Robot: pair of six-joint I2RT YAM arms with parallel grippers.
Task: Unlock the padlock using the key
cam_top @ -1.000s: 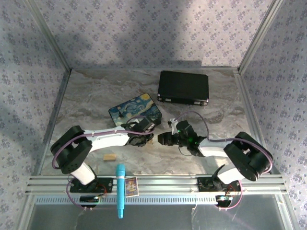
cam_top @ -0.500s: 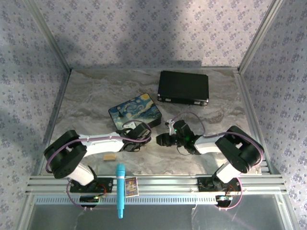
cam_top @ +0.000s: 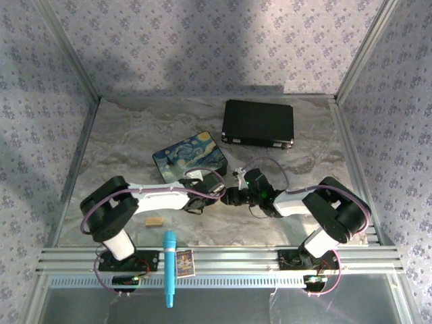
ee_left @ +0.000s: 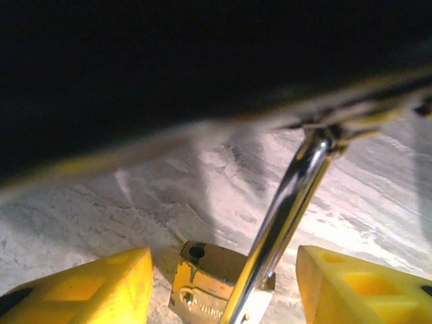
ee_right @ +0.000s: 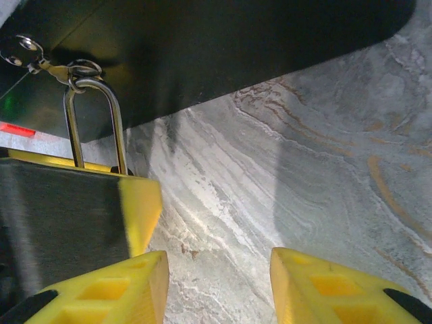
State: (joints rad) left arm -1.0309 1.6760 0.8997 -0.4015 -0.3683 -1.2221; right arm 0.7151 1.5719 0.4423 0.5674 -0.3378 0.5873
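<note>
The small brass padlock (ee_left: 202, 287) lies on the marble floor between the yellow fingers (ee_left: 94, 287) of my left gripper (ee_left: 223, 270), which is open, with a gap on each side of the body. Its silver shackle (ee_left: 290, 196) is hooked through the metal latch of the starry-night box. A round hole in the top of the body shows empty. I cannot make out the key itself. My right gripper (ee_right: 219, 270) is open over bare marble, just right of the left gripper's finger (ee_right: 138, 202) and the shackle (ee_right: 116, 128). In the top view both grippers (cam_top: 217, 194) (cam_top: 233, 197) nearly touch.
The starry-night box (cam_top: 191, 156) sits just behind the left gripper. A black case (cam_top: 258, 123) lies at the back right. A tan wooden block (cam_top: 154, 221), a blue marker (cam_top: 169, 266) and a small card (cam_top: 184, 262) lie near the front edge.
My left gripper has turned, and the two now stand almost tip to tip. The right gripper has barely shifted.
</note>
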